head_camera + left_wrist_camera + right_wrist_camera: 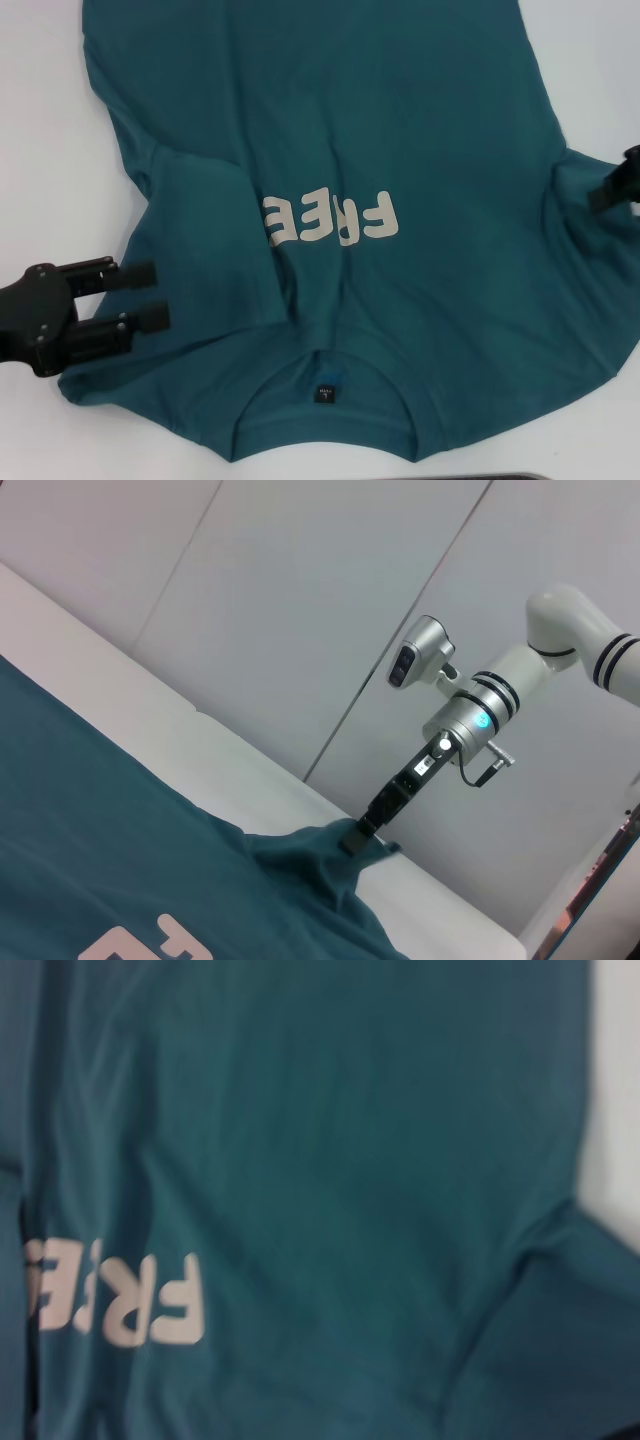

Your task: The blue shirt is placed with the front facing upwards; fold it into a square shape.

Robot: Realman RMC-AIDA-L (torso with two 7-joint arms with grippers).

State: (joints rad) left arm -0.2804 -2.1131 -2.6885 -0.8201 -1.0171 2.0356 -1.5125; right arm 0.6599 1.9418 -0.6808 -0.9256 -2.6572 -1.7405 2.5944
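The dark teal-blue short-sleeved cotton T-shirt (400,130) lies front up on the white table (40,120), its collar nearest the robot and the cream "FREE" lettering (330,217) reading upside down from here. The left sleeve is already turned in over the chest. The left gripper (150,297) hovers well above the table by that shoulder, its two black fingers (128,276) parted a little with nothing visibly between them. The right gripper (352,838) is at the shirt's right sleeve, and the left wrist view shows cloth bunched up at its tip, so it looks pinched onto the sleeve. This fabric is light, limp and wrinkles easily; I'd judge it will sag and drag unless taken at hems or seams, so the sleeve edge and shoulder seam seem the sound places to grip
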